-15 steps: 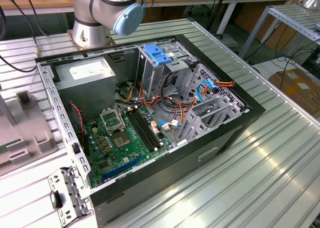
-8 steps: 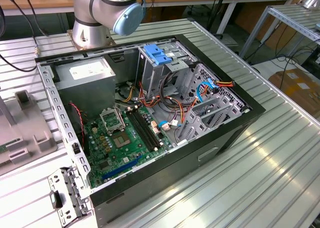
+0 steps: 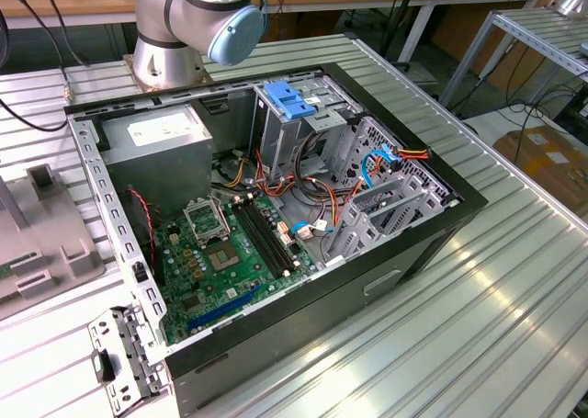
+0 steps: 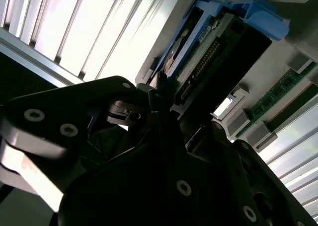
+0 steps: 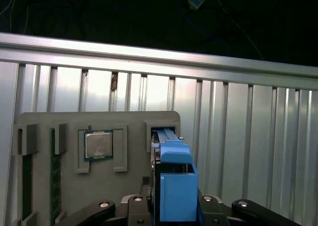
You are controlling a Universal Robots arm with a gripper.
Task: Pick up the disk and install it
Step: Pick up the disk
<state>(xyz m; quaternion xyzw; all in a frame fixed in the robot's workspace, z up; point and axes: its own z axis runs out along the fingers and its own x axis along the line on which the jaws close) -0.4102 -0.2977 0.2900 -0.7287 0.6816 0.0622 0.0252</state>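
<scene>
We judged the step in hand to be the pick-up; installation had not begun.

1. Location of the part. The flat silver-metal disk with blue plastic side rails (image 5: 175, 186) stood on edge in a slot of the grey moulded holding tray (image 5: 64, 126). The tray lay on the ribbed aluminium counter (image 5: 238, 136). The same tray carried a square silver processor chip (image 5: 98, 144) just beside the disk's slot. In the second wrist view, the disk (image 4: 216, 49) showed its circuit-board face and connector row.

2. State of the tool. The black tool (image 5: 172, 207) sat astride the near end of the disk, with one linkage on each side of the blue rails. We could not tell whether it was pressed against the disk or standing just clear of it.

3. Destination. In the exterior view, the open black computer case (image 3: 432, 225) lay on the counter, close beside the tray (image 3: 37, 243) at the exterior view's left. Its grey metal drive cage (image 3: 303, 133) carried a light-blue latch (image 3: 289, 101).

4. Requirement for the next move. In our judgement, the lift called for a firm hold on both side rails. It also called for a straight pull along the slot, so that the disk did not bind against the tray wall.
</scene>
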